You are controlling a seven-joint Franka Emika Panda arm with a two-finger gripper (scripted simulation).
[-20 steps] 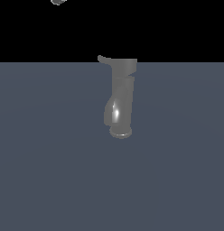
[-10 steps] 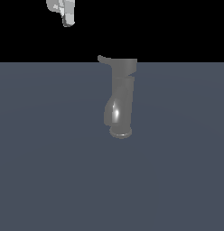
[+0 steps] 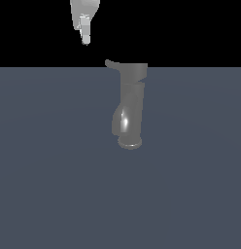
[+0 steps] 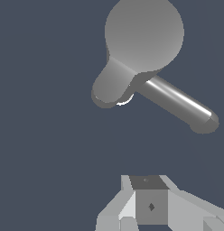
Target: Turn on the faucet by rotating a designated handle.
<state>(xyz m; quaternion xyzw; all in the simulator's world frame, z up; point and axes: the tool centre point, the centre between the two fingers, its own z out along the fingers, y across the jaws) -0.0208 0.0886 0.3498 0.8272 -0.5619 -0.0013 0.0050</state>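
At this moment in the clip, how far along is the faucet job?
Done: nothing on the faucet itself; the handle juts from the top cap untouched. In hand: the approach, with the gripper above the handle and toward the exterior view's left, clear of it; whether its fingers are open cannot be told. Left: descend to the handle, make contact and rotate it.

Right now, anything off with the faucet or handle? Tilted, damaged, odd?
Nothing stands out. The faucet stands upright on its round base, and the handle projects sideways from the top cap, intact. The gripper hangs above the handle, toward the exterior view's left, touching nothing.
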